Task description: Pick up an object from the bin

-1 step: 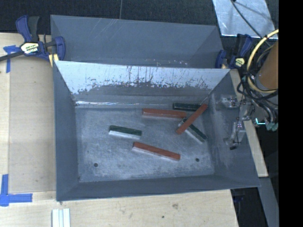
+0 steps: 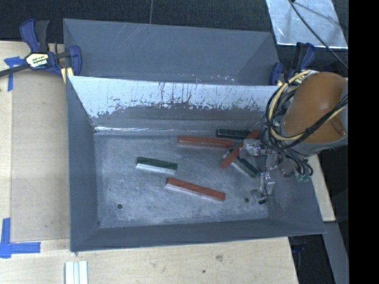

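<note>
Several bars (image 2: 195, 189), likely stiff, light | gripper (image 2: 265, 188) was beside green bar (image 2: 246, 167) | take mid-length, across width | jaws: could not tell

**A:** what's actually lying in the bin (image 2: 118, 209)?

**B:** flat sticks, all lying down. There's a red stick (image 2: 195, 189) slanted mid-floor, with a green-and-white stick (image 2: 156, 165) up-left of it. A long red stick (image 2: 204, 141) runs along the back wall, dark green stick (image 2: 232, 134) by its right end

**A:** and the right side?

**B:** short red stick (image 2: 230, 157) lying at an angle, dark stick (image 2: 246, 167) just beside it
</note>
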Robot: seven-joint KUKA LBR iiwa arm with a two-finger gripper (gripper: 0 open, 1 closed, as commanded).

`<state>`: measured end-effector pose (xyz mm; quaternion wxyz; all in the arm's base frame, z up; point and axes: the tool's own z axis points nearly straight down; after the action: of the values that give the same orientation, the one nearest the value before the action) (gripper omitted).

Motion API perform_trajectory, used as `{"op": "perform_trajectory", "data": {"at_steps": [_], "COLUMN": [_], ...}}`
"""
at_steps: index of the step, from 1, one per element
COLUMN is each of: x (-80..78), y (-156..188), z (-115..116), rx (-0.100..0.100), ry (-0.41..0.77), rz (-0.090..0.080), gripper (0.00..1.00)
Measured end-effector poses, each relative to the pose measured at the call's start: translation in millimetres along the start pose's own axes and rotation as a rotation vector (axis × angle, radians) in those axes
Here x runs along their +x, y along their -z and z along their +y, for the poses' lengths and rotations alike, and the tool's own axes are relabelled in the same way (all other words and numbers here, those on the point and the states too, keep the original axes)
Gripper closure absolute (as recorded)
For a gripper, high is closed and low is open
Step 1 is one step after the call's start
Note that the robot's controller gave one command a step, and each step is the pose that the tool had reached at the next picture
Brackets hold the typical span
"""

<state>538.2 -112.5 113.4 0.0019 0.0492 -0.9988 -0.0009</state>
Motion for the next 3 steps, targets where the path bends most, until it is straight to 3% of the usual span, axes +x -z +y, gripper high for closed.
{"op": "perform_trajectory", "data": {"at_steps": [1, 2, 3], "x": [-11.9, -22.1, -20.8], "y": [-37.6, -39.2, -41.0], "z": [-10.2, -24.6, -25.9], "rx": [0.004, 0.002, 0.005], "ry": [-0.044, -0.117, -0.117], "rz": [-0.031, -0.016, -0.014], "gripper": [0.00, 0.00, 1.00]}}
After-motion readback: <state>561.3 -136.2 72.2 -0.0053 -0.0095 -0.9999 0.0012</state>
